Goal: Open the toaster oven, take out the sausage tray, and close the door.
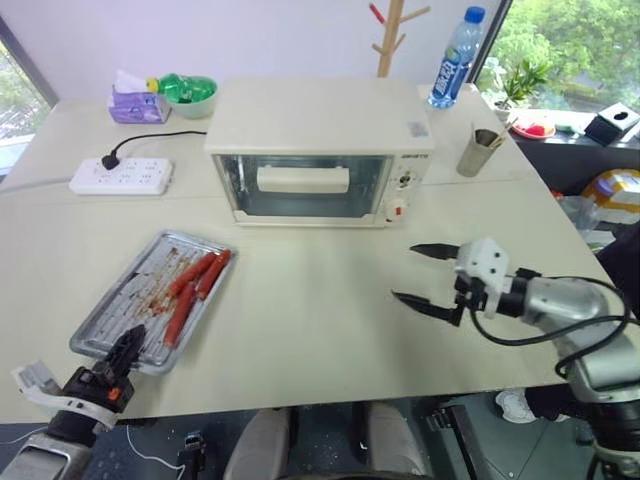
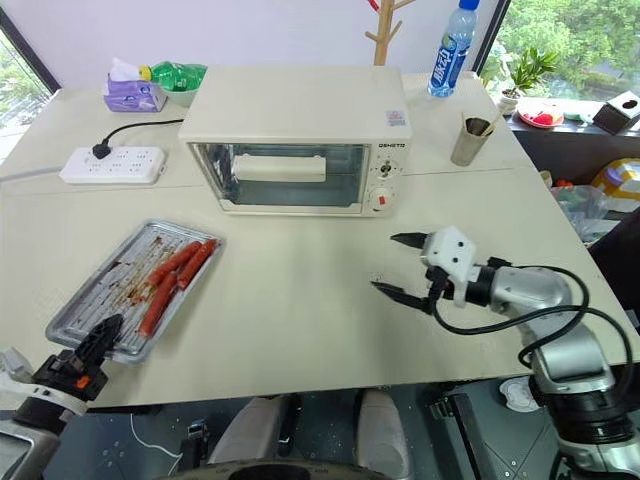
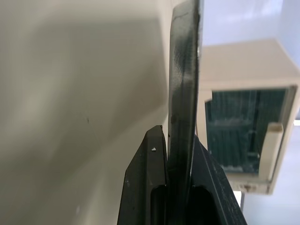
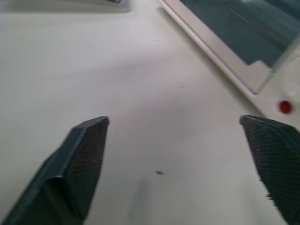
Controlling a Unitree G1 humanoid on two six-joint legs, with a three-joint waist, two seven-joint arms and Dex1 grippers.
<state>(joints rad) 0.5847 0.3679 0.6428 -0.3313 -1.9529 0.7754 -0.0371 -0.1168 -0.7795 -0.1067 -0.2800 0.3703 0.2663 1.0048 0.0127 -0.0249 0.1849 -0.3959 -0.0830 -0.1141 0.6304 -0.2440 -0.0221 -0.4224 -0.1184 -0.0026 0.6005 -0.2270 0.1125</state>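
The cream-white toaster oven [image 1: 320, 125] stands at the back middle of the table, its glass door [image 1: 305, 186] closed and upright with the white bar handle in front of the glass. The silver sausage tray [image 1: 122, 300] is held level just above the table at the front left, with several red sausages [image 1: 196, 280] on its right half. My left gripper [image 1: 125, 352] is shut on the tray's near rim; in the left wrist view the rim [image 3: 185, 70] runs between the closed fingers. My right gripper [image 1: 422, 275] hovers open and empty over the bare table, right of centre and in front of the oven.
A white power strip [image 1: 121, 175], a tissue box [image 1: 135, 103] and a green bowl [image 1: 190, 95] sit at the back left. A water bottle [image 1: 456, 58] and a metal cup [image 1: 480, 150] stand at the back right. The tray's near end lies close to the table's front edge.
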